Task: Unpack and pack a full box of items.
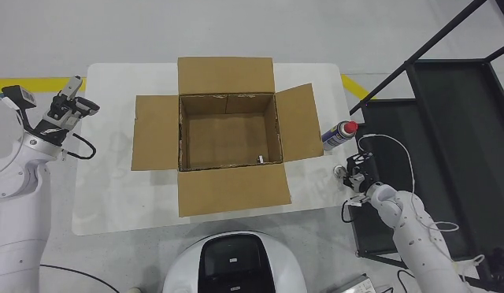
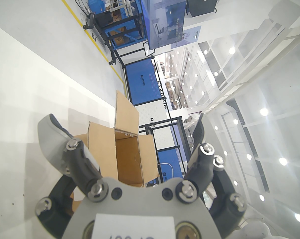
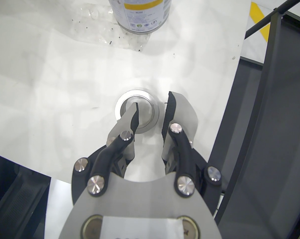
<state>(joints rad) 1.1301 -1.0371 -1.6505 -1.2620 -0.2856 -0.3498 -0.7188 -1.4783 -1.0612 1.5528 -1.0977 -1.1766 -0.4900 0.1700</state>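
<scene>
An open cardboard box [image 1: 228, 135] stands in the middle of the white table [image 1: 110, 202], flaps spread, a small white item inside. A spray can [image 1: 340, 133] with a red cap stands right of the box, and its printed body [image 3: 137, 1] rises beyond my right gripper. My right gripper [image 1: 358, 179] [image 3: 152, 109] is closing over a small round metal tin [image 3: 146, 120] [image 1: 340, 172] near the table's right edge; one finger lies across the tin's mouth and the other is just outside its rim. My left gripper [image 1: 75, 104] [image 2: 123, 125] is wide open beside the table's left edge, holding nothing, with the box [image 2: 125, 155] beyond it.
A black metal cart [image 1: 441, 135] stands close against the table's right side, its frame [image 3: 266, 100] right next to my right gripper. Crumpled clear film [image 3: 97, 23] lies under the can. Bare tabletop surrounds the box in front and at the left.
</scene>
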